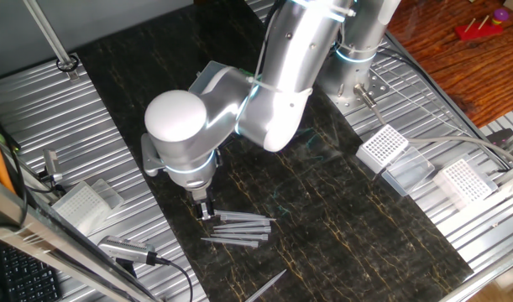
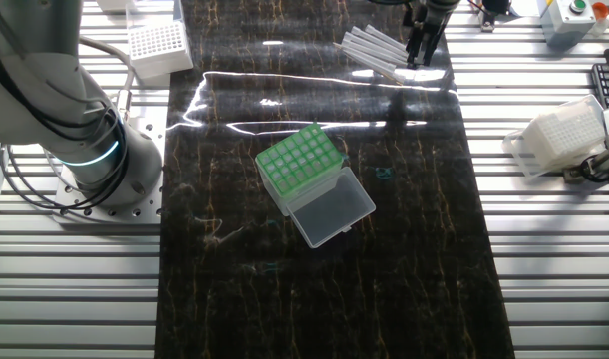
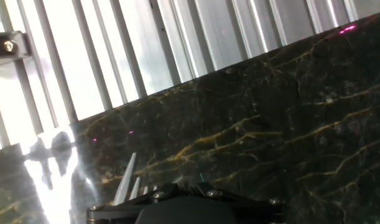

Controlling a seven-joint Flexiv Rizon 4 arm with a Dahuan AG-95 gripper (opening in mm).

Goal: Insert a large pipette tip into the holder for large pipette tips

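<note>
My pincer (image 1: 205, 210) is low over the pile of pipette tips at one edge of the dark marble desk (image 1: 365, 243).

In the hand view the black body of my pincer fills the bottom of the picture, and just above it the pointed ends of a few tips (image 3: 126, 180) come out over the marble, near the desk's edge where the ribbed metal begins. From one fixed view my fingers stand at the pointed ends of the large pipette tips (image 1: 239, 228), which lie side by side; I cannot tell how far the fingers are apart, or if they touch a tip. One more tip (image 1: 269, 285) lies alone, nearer the desk's edge. The holder for large pipette tips (image 2: 302, 165) stands in the middle of the desk, well apart from the pile, its clear lid (image 2: 331, 207) open and lying flat beside it. White-grid racks (image 1: 382, 148) rest on the metal outside the desk.
</note>
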